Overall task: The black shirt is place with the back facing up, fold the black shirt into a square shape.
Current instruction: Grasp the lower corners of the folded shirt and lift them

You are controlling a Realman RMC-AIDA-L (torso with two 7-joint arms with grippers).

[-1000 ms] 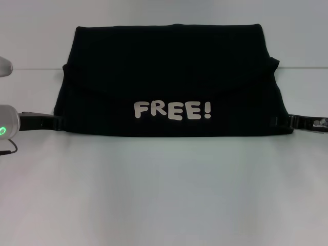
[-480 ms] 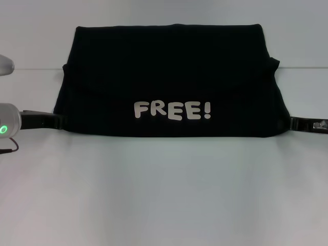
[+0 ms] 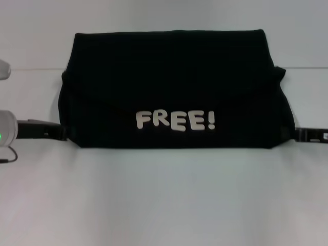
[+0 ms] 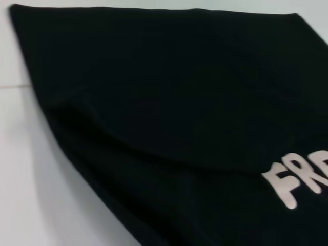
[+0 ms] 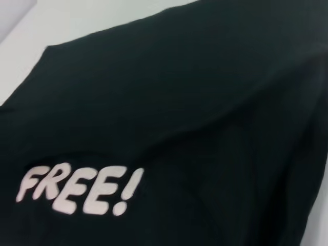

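The black shirt (image 3: 174,77) lies folded across the white table, a wide band with whitish "FREE!" lettering (image 3: 175,120) on its near flap. My left gripper (image 3: 62,131) is at the shirt's near left corner and my right gripper (image 3: 296,134) at its near right corner. Each is shut on the cloth edge, low over the table. The left wrist view shows the shirt (image 4: 169,102) close up with the start of the lettering (image 4: 287,182). The right wrist view shows the shirt (image 5: 195,92) with the whole word (image 5: 77,189). Neither wrist view shows fingers.
The white table (image 3: 164,200) stretches bare in front of the shirt. A pale seam or table edge (image 3: 31,69) runs behind the shirt's far part. Part of my left arm's white housing (image 3: 6,130) sits at the left border.
Both grippers have moved nearer to me, and the shirt's near edge and lettering came with them. The shirt now reaches slightly farther to the right.
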